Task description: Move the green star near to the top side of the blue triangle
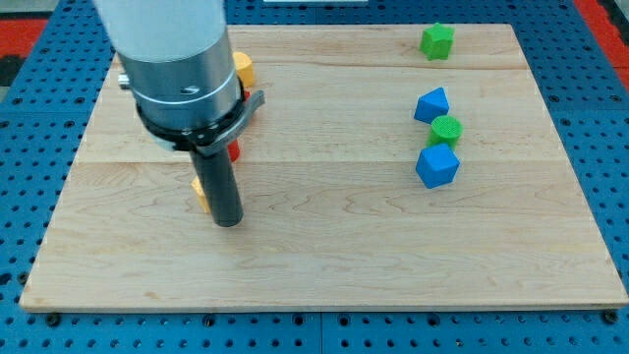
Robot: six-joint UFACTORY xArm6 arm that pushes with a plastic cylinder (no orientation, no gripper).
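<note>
The green star [437, 40] lies near the board's top edge at the view's right. The blue triangle [431, 104] lies below it, a clear gap apart. A green round block [446, 130] touches the triangle's lower right, and a blue cube-like block [437, 166] sits just under that. My tip [228, 222] rests on the board at the view's left, far from the star and the triangle.
A yellow block [243, 69] peeks out right of the arm's body [172, 49] near the top left. A red block [234, 150] and another yellow block [200, 192] are partly hidden by the rod. The wooden board [324, 265] lies on a blue pegboard.
</note>
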